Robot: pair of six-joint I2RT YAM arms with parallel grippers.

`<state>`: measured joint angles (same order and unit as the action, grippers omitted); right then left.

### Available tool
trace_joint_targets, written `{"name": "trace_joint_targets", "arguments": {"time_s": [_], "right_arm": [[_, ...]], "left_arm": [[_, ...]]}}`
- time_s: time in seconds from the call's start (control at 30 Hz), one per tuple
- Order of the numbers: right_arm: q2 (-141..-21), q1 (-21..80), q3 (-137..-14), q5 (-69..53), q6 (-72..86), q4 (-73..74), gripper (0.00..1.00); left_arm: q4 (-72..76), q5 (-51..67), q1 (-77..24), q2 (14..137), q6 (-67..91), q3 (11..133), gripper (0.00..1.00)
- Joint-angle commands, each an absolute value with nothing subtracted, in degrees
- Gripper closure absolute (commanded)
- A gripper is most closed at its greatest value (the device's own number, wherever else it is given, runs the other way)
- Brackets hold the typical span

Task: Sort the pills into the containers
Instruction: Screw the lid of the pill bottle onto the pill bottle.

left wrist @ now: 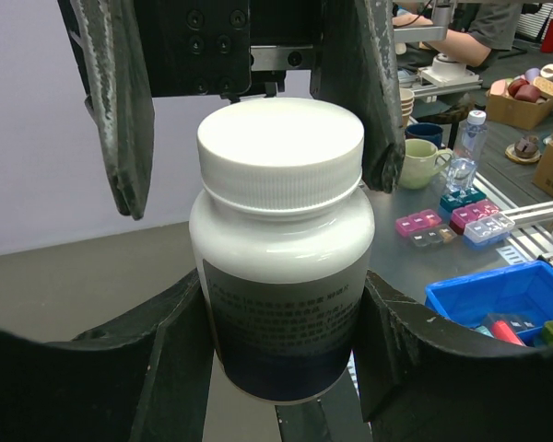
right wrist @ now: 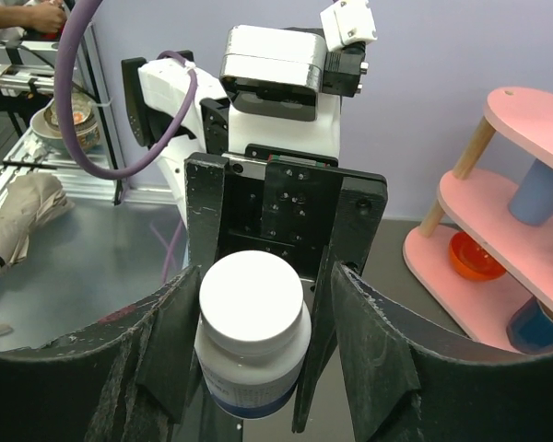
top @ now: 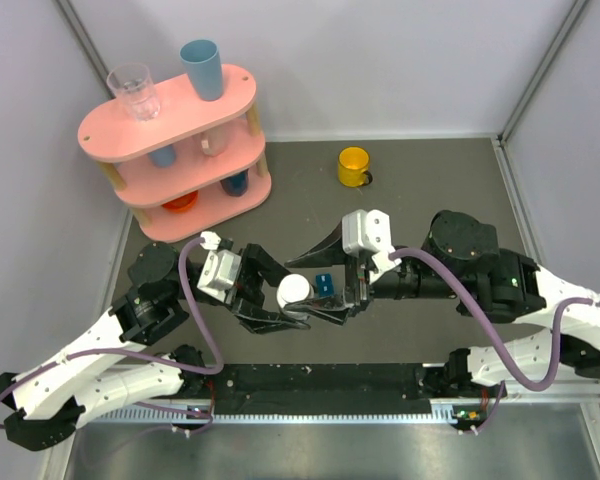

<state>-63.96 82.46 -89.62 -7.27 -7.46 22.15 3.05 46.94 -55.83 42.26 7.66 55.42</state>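
Blue-teal plastic: the pill box (top: 323, 283) is a small rectangular block on the dark table (top: 430, 190), visible only from above. It lies at 3 o'clock from the bottle (top: 293, 289), just beside it and under the right arm's fingers. Only part of it shows, and its compartments and lid are too small to make out.

Bottle: white body, ribbed white screw cap on, dark label with fine print that is unreadable. The cap faces up in the top view. Its base is held clear of the table.

Left gripper (left wrist: 283, 279): closed onto the bottle body, with one finger (right wrist: 205, 230) pressed flat against each side below the cap.

Right gripper (right wrist: 264, 274): about half open and closing, holding nothing. It points in from the 3 o'clock side, facing the left gripper. Its fingers (left wrist: 115, 101) straddle the cap — one stands clear of it, the other is close beside it, contact unclear.

Elsewhere on the table:
- Yellow mug (top: 353, 166), upright, at 12 to 1 o'clock from the pill box and well apart from it.
- Pink three-tier shelf (top: 235, 85) at 10 to 11 o'clock from the pill box, near the far left corner.
- On the shelf's top tier, a clear glass (top: 133, 90) and a blue cup (top: 201, 68) — the cup at 2 o'clock from the glass, not touching.
- The lower tiers hold more small cups and an orange dish, partly hidden.
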Motion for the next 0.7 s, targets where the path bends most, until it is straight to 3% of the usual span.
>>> {"name": "trace_joint_targets", "arguments": {"time_s": [0.0, 0.3, 0.43, 0.67], "right_arm": [[-64.3, 83.1, -90.1, -8.3, -7.0, 19.6, 0.43], [-64.2, 83.1, -89.8, -8.9, -6.7, 19.2, 0.58], [-64.4, 83.1, -89.3, -8.8, -6.6, 19.1, 0.8], [-64.9, 83.1, -87.7, -6.0, -6.7, 19.1, 0.94]], "left_arm": [[6.9, 47.5, -56.0, 41.6, 8.3, 57.1, 1.0], [7.0, 47.4, -56.0, 41.3, 8.2, 56.8, 1.0], [7.0, 46.1, -56.0, 41.0, 7.9, 56.5, 1.0], [5.2, 38.7, -56.0, 38.7, 6.2, 56.7, 1.0]]}}
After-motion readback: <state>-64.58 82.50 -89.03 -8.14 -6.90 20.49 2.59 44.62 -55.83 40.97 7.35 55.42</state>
